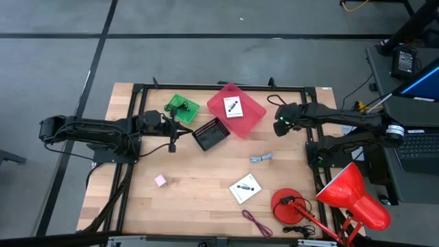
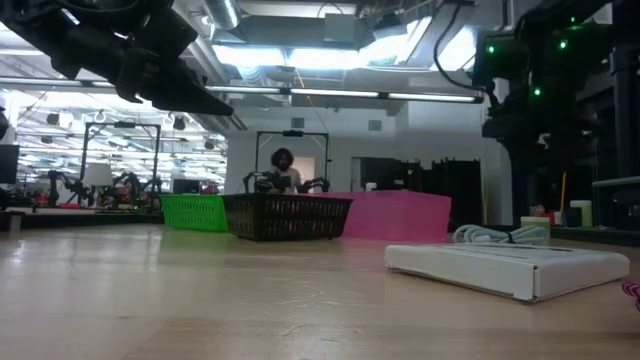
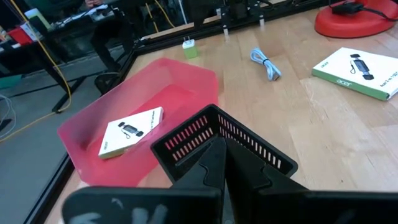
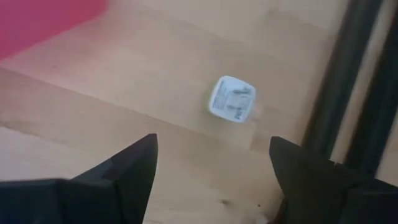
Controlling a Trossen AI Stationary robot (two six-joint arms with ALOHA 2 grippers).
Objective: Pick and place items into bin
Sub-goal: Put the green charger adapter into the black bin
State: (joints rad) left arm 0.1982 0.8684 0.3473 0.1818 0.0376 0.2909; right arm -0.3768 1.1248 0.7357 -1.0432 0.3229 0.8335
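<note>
Right gripper spread wide over a small white plug, lining up a grab.
Right gripper (image 4: 211,171) hovers fingers open above the white plug (image 4: 232,99) beside the pink bin (image 1: 236,110); left gripper (image 1: 171,130) waits, fingers closed, by the black basket (image 1: 210,134). Three bins; two white cards, one binned (image 1: 232,107), one loose (image 1: 245,188); one pink cube (image 1: 160,180).
</note>
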